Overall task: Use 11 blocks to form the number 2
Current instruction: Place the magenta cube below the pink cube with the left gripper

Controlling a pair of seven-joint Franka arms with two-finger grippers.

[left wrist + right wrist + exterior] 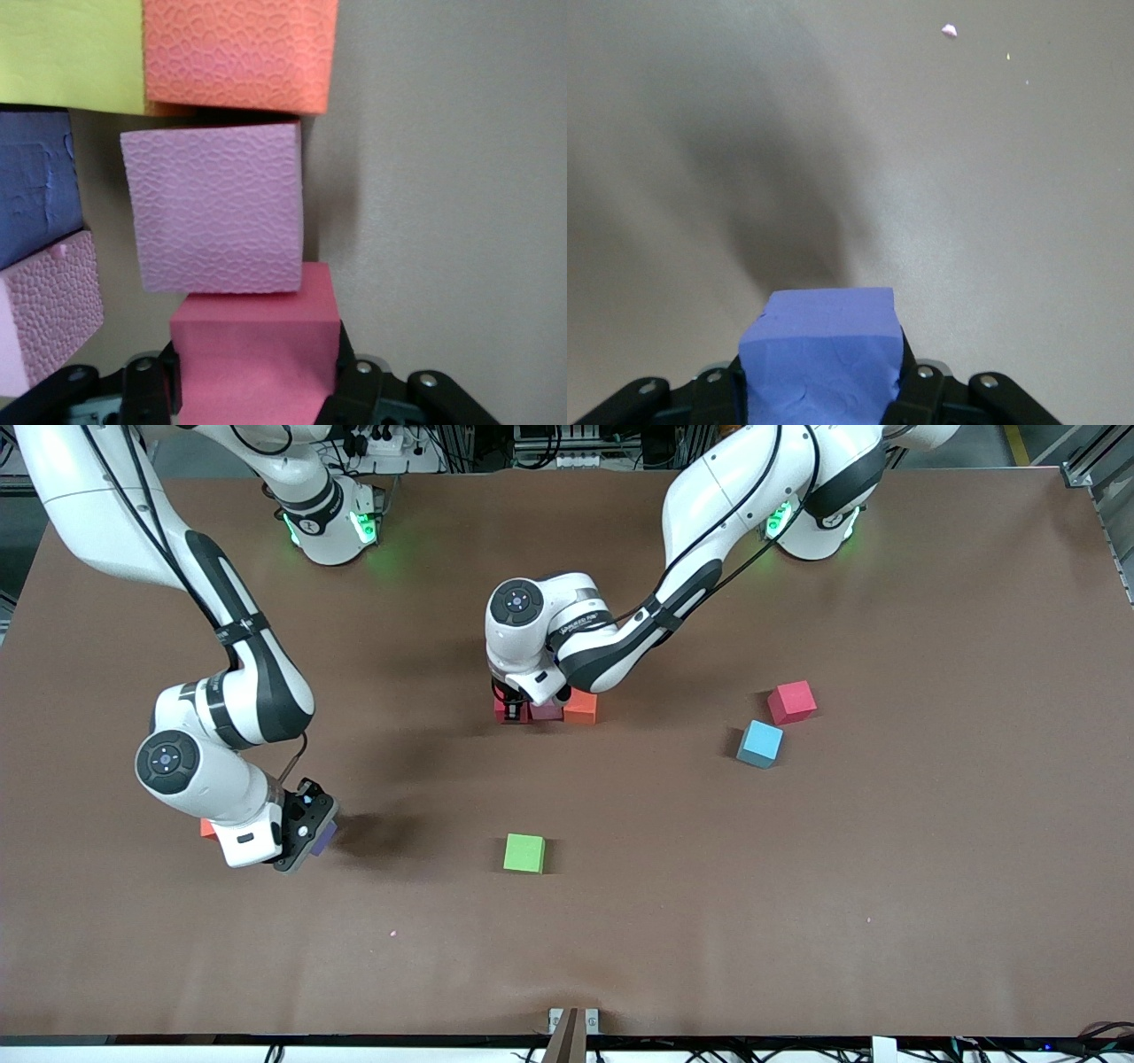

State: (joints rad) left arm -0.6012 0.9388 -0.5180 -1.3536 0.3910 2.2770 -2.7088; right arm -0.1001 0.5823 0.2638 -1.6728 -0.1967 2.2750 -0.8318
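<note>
A cluster of blocks lies mid-table, and in the front view my left hand covers most of it. My left gripper (514, 710) (257, 376) is shut on a red block (507, 710) (257, 350), which touches a pale pink block (547, 711) (213, 208). An orange block (582, 707) (239, 53) comes after the pink one. The left wrist view also shows a yellow block (71, 53), a purple block (35, 186) and a second pink block (49, 310). My right gripper (312, 834) (822, 376) is shut on a purple block (324, 839) (819, 350) over bare table at the right arm's end.
A green cube (524, 853) sits alone, nearer the front camera than the cluster. A red block (791, 701) and a light blue block (760, 744) lie loose toward the left arm's end. A red-orange block (208, 829) peeks out under my right hand.
</note>
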